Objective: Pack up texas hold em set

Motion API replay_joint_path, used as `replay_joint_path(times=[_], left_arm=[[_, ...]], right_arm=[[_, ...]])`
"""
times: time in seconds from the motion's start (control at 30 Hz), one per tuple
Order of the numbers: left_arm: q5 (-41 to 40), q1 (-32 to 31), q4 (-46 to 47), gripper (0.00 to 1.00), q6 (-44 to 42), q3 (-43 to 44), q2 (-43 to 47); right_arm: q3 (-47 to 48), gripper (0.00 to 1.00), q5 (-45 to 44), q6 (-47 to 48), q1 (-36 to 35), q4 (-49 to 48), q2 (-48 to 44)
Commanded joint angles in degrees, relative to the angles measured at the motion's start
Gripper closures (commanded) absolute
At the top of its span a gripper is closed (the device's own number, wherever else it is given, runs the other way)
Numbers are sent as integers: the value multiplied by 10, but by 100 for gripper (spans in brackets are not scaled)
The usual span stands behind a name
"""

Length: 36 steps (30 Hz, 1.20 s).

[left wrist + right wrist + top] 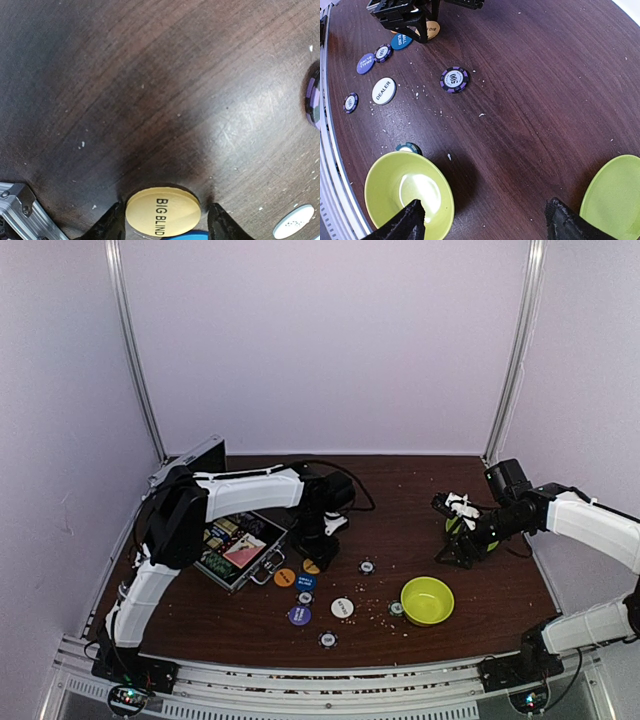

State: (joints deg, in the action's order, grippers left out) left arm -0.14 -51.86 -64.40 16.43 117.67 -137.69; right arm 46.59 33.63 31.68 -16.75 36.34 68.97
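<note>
Dark wood-grain surface [400, 500], speckled with crumbs [420, 92], stands inside pale lilac walls [320, 340]. The open case [240, 550] lies at its left, with buttons [383, 90] and chips [454, 80] loose beside it. Left pincer [164, 225] stands narrowly parted astride the BIG BLIND button [162, 210]. Right pincer [482, 220] gapes wide near the bowl [407, 195].

BIG BLIND on yellow button [163, 212]; DEALER on white button [384, 90]; SMALL BLIND on purple button [366, 63].

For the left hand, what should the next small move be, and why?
Probably close the left hand on the yellow BIG BLIND button. Its fingers stand on either side of the button, which lies flat on the table, and a slight gap shows on one side, so it does not look gripped yet. The open case lies just beside it, ready to take the button.
</note>
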Motion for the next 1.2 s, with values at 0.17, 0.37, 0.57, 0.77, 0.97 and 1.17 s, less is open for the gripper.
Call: replay_joint_path(times=[0.17, 0.37, 0.57, 0.77, 0.97, 1.17], left_arm=[[-1, -2, -12, 40, 7, 0, -14], [-6, -2, -13, 43, 8, 0, -22], [-6, -2, -13, 48, 7, -4, -27], [-4, -2, -21, 54, 3, -7, -16], [1, -2, -3, 56, -20, 4, 28], [-30, 4, 12, 56, -32, 4, 89]], right_arm=[[16, 17, -5, 8, -4, 9, 9], [17, 17, -6, 8, -4, 9, 8], [15, 16, -6, 8, -3, 9, 8], [16, 17, -6, 8, -4, 9, 9], [17, 17, -7, 8, -4, 10, 13], [17, 16, -9, 8, -5, 10, 11]])
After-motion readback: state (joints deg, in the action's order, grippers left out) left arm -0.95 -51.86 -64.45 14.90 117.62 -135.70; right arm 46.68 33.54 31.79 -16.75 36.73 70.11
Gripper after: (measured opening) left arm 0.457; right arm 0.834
